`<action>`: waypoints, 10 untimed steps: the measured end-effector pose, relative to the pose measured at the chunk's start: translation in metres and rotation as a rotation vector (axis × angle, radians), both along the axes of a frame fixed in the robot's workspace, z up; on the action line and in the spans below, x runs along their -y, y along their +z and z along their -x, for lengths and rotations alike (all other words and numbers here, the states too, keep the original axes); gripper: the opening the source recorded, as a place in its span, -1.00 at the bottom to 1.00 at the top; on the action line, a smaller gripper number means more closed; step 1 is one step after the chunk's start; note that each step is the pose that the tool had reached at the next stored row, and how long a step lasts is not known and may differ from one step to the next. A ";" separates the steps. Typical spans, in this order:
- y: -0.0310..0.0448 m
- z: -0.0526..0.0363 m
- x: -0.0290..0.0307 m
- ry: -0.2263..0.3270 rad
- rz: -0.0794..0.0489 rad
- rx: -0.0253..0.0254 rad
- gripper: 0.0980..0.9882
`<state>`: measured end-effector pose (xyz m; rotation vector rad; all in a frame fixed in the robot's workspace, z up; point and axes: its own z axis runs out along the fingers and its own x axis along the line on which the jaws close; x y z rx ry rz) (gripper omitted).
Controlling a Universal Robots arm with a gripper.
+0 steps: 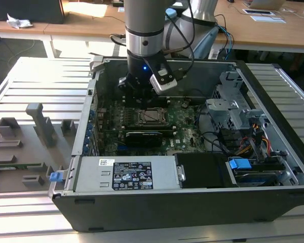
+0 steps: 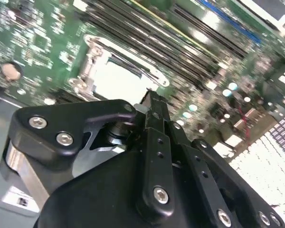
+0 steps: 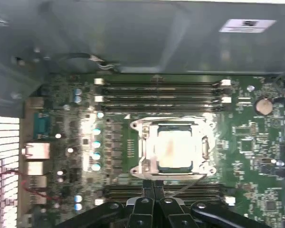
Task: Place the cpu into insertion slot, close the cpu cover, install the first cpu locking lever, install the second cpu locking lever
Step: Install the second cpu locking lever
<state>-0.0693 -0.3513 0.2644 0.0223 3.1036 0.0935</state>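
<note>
Silvery-grey metal is showing at the middle of the green motherboard [image 3: 247,142], where the cpu [image 3: 173,149] is lying flat in the insertion slot [image 3: 138,167] with the cpu cover [image 3: 147,127] framing it closed. The arm is reaching straight down into the open computer case [image 1: 273,147], holding the gripper [image 3: 153,187] just above the board beside the slot's edge. Its fingers [image 3: 148,186] are pressed together, gripping nothing.
</note>
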 end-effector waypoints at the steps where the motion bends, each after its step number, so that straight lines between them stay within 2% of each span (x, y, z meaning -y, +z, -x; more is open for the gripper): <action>1: 0.0000 -0.0018 0.0022 0.000 0.000 -0.0008 -0.98; 4: -0.0003 -0.0020 0.0159 0.000 0.000 -0.0007 -0.98; 5: -0.0008 -0.0019 0.0246 0.000 -0.003 -0.0006 -0.98; 7: -0.0014 -0.0020 0.0280 -0.002 -0.044 -0.0006 -0.98; 8: -0.0015 -0.0020 0.0290 -0.002 -0.060 -0.0007 -0.98; 9: -0.0022 -0.0019 0.0314 -0.003 -0.075 -0.0007 -0.98; 10: -0.0034 -0.0019 0.0338 -0.003 -0.078 -0.0005 -0.98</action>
